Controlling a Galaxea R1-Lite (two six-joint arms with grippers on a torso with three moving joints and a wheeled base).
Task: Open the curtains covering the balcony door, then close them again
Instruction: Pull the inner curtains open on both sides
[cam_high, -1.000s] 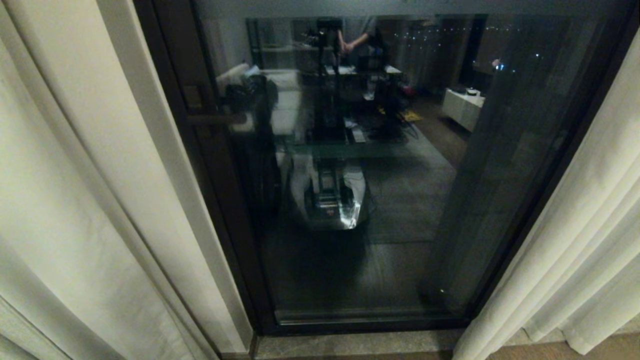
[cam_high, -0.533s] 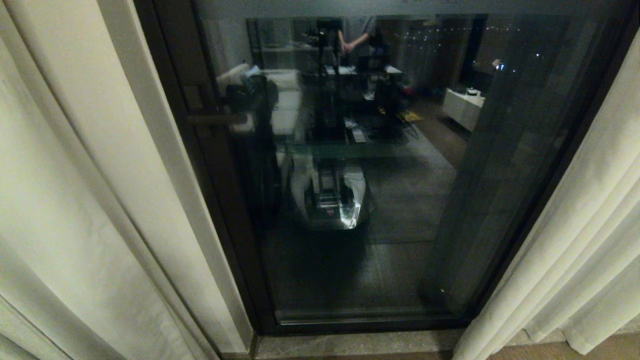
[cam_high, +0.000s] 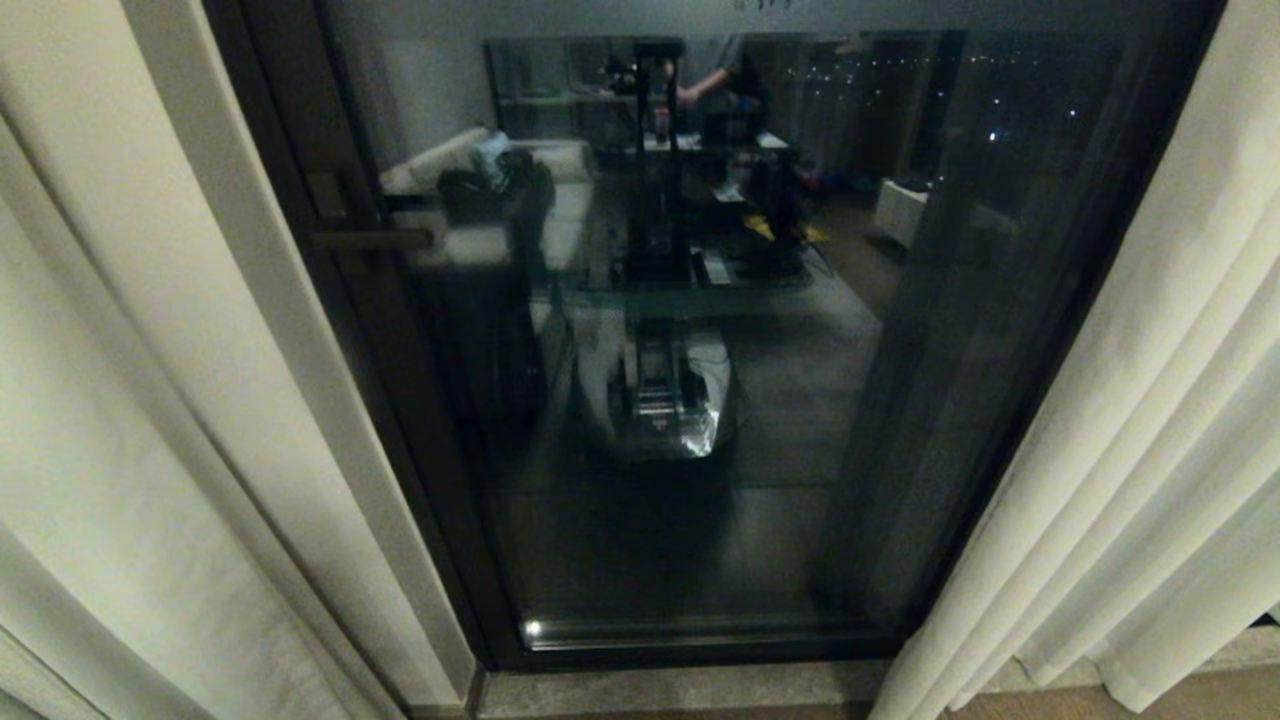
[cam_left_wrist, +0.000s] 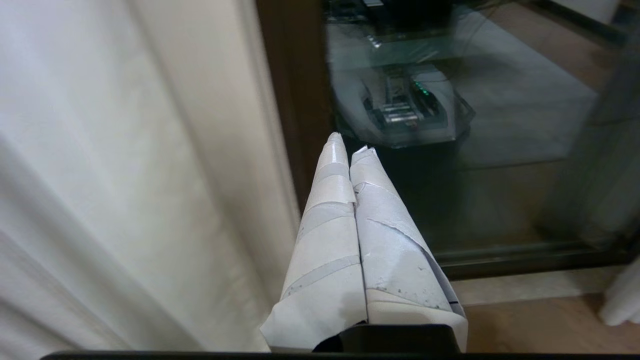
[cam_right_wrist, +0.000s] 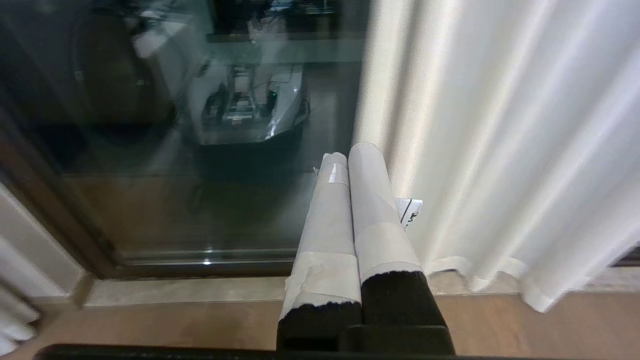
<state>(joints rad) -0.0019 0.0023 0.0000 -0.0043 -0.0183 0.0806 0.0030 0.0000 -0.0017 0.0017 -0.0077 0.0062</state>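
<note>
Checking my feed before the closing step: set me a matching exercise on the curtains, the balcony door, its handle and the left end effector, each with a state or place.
Things:
1. curtains
2. balcony door
3. door handle
4. left end effector

States or places:
A. shut, holding nothing
B. drawn apart to both sides
C. uncovered, reflecting the room
D. on the door frame's left side

Pairs: 1-B, 2-C, 3-D, 4-A

left claw (cam_left_wrist: 350, 148): white tape-wrapped fingers, scuffed | right claw (cam_right_wrist: 347, 156): white-taped fingers, black bases
</note>
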